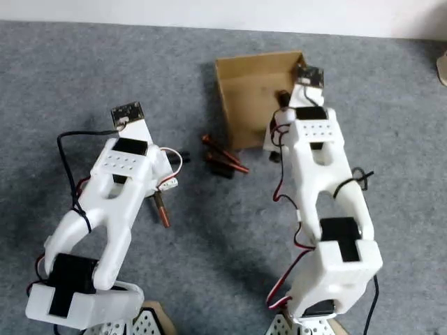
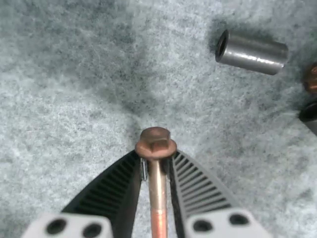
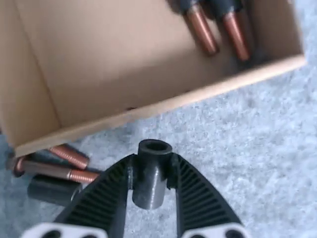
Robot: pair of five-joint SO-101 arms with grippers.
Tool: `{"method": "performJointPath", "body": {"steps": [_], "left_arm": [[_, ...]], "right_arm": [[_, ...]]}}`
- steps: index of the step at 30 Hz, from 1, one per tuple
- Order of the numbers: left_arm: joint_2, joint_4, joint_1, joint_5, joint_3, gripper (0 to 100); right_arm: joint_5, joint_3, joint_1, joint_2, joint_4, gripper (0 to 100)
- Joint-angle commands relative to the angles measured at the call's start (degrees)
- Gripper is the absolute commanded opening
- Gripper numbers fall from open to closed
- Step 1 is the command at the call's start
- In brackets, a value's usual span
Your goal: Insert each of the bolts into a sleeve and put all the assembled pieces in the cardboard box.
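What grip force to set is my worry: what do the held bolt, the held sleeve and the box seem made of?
The held bolt: metal, probably copper-plated steel, going by its reddish-brown sheen and formed hex head. The held sleeve: dark grey, dull sheen; blackened metal or plastic, hard to tell. The box: brown cardboard, matte, with a raw cut rim.

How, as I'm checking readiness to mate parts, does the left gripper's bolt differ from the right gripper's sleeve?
The bolt is copper-coloured and slim with a flanged hex head; the sleeve is dark, thicker and hollow. The bolt is over bare carpet, the sleeve just outside the cardboard box. Both are clamped: bolt in the left gripper, sleeve in the right gripper.
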State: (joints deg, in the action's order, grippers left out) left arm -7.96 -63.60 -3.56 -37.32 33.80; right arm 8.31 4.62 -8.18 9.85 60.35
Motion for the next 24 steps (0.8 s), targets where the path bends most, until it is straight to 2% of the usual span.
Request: {"method": "performJointPath", "body": {"steps": [1, 7, 14, 21, 24], "left_arm": [[-2.95, 0.7, 0.48, 0.0, -0.4, 1], [-2.86, 2.37, 0.4, 0.0, -0.22, 1], [-2.86, 3.6, 0.4, 0.09, 1.1, 1], [-2.77, 6.24, 0.31, 0.26, 1.71, 1], [-3.21, 9.67, 0.4, 3.78, 3.21, 1]], "right_arm": [[-3.34, 0.04, -0.04, -5.23, -0.31, 0.5], [-8.7, 0.04, 0.13, -5.67, -0.13, 0.5], [-11.08, 0.48, 0.75, -7.16, -1.63, 0.5], [-11.25, 12.26, -0.84, -20.0, -11.12, 0.5], [-11.25, 20.18, -1.45, -26.24, -16.31, 0.5]]}}
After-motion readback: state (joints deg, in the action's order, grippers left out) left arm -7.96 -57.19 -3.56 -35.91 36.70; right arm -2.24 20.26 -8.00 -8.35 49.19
